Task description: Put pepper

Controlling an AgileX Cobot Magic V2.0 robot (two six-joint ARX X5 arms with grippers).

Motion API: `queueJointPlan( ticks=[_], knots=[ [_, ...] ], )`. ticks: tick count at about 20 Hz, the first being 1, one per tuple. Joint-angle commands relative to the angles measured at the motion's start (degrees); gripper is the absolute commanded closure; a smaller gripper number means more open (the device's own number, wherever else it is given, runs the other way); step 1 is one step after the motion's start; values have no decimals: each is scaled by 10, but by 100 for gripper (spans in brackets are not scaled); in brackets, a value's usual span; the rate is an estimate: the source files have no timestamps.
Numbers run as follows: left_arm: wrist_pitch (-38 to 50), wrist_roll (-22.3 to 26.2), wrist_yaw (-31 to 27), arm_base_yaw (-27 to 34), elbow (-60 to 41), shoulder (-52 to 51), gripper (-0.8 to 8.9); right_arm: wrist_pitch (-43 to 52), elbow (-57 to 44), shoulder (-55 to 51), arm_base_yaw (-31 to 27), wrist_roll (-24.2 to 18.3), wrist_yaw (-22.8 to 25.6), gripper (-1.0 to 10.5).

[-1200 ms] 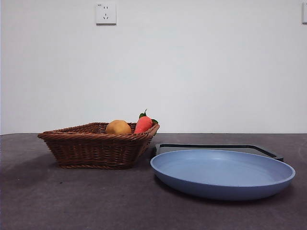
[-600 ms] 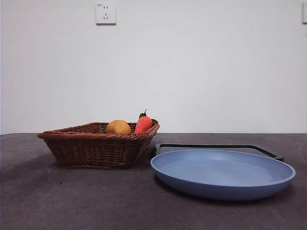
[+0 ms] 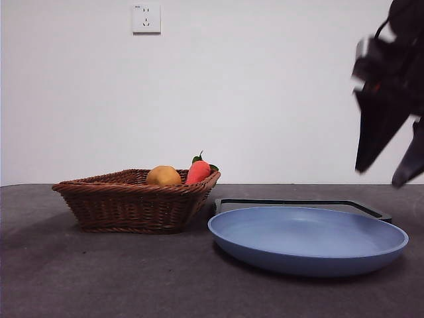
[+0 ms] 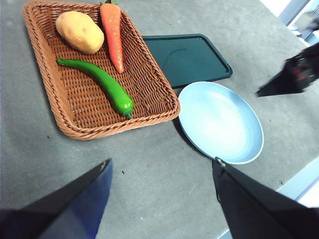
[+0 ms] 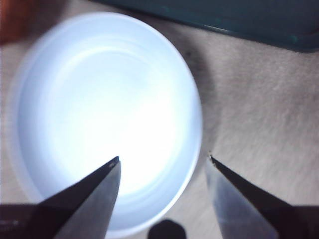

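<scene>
Reaching for the blue plate, the pepper lying diagonally in the wicker basket (image 4: 156,105).
Right gripper (image 3: 389,171) above the blue plate (image 3: 311,260), jaws wide, empty; left gripper (image 4: 162,167) likewise wide. Approach the pepper from above, jaws across its slim body.

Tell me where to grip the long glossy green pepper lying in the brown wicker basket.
Probably grip the long glossy green pepper at its thicker middle, coming straight down from above, jaws across its width. It lies flat on the floor of the brown wicker basket, apart from the other items, and the basket's walls block a sideways approach.
</scene>
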Motion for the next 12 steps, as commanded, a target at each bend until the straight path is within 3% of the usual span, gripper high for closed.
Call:
queueJointPlan(
  ticks=[1,8,12],
  knots=[
    [7,-2,3,-2,9,2,464,19,9,43,9,-8,26,648],
    [7,-4,3,-2,9,4,464,38,9,115,18,-18,30,652],
    [7,-11,3,-2,9,4,464,38,9,133,21,-18,29,741]
  ],
)
